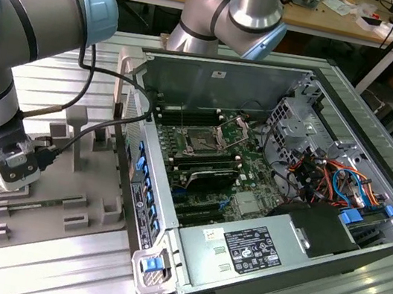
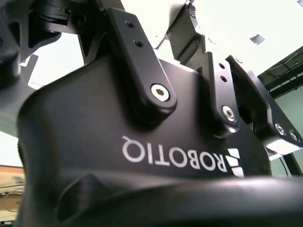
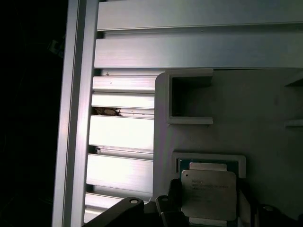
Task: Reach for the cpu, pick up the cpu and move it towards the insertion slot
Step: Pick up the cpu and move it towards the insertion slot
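- Gripper point(image 1: 12, 175) hangs low at the exterior view's left, just over the grey tray point(image 1: 55, 223). I cannot tell whether it is spread or pinching anything.
- Cpu point(image 3: 208, 194) lies under it, silver top up, at a square pocket of the tray in the first wrist view. Dark parts of the gripper show close beside it. I cannot tell whether it rests in the pocket or is just clear of it.
- Step in hand, as I judge it: the start of the pick. The carry has not begun.
- A lift calls for a square, firm hold on opposite edges and a straight rise, so the chip clears the pocket walls untilted.
- Case point(image 1: 216, 75) stands open to the tray's right.
- Slot point(image 1: 201, 142) sits mid-board inside the case with its bracket apparently swung up, well apart from the cpu. The case wall stands between the two.
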`<state>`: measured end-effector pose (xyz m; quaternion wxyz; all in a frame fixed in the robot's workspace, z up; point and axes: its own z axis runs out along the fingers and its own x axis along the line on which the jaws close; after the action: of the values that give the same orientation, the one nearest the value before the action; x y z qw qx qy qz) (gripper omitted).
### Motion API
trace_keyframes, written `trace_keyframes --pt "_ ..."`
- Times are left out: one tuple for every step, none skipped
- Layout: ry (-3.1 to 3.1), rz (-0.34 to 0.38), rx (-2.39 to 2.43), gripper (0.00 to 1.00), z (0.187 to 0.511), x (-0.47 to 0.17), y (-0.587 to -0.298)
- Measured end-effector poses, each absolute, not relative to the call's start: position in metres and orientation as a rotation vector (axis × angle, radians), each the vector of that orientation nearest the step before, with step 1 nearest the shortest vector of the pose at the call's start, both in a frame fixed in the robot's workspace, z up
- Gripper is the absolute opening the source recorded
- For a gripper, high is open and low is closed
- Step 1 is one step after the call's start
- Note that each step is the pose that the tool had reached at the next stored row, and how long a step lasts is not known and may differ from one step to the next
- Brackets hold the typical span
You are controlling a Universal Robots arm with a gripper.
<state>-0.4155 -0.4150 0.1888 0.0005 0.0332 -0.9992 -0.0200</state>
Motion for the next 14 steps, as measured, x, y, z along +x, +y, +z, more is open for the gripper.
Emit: trace_keyframes --pt "-3.138 -0.063 0.104 0.55 0.1889 -0.4155 -0.4150" --pt "-3.138 -0.063 0.104 0.55 0.1889 -0.4155 -0.4150" --pt "-3.138 -0.063 0.104 0.55 0.1889 -0.4155 -0.4150" --pt "-3.138 -0.063 0.104 0.55 0.1890 -0.4155 -0.4150" --pt "-3.138 -0.063 0.104 0.55 0.1896 -0.4156 -0.4151" --pt "-3.138 -0.063 0.104 0.55 0.1909 -0.4156 -0.4151" --pt "-3.138 -0.063 0.104 0.55 0.1920 -0.4155 -0.4150" --pt "-3.138 -0.063 0.104 0.55 0.1932 -0.4155 -0.4150" --pt "-3.138 -0.063 0.104 0.55 0.1941 -0.4155 -0.4151" --pt "-3.138 -0.063 0.104 0.55 0.1948 -0.4155 -0.4150" --pt "-3.138 -0.063 0.104 0.55 0.1951 -0.4155 -0.4150" --pt "-3.139 -0.064 0.104 0.55 0.1951 -0.4155 -0.4150" --pt "-3.138 -0.063 0.104 0.55 0.1953 -0.4155 -0.4150" --pt "-3.138 -0.063 0.104 0.55 0.1955 -0.4155 -0.4150"
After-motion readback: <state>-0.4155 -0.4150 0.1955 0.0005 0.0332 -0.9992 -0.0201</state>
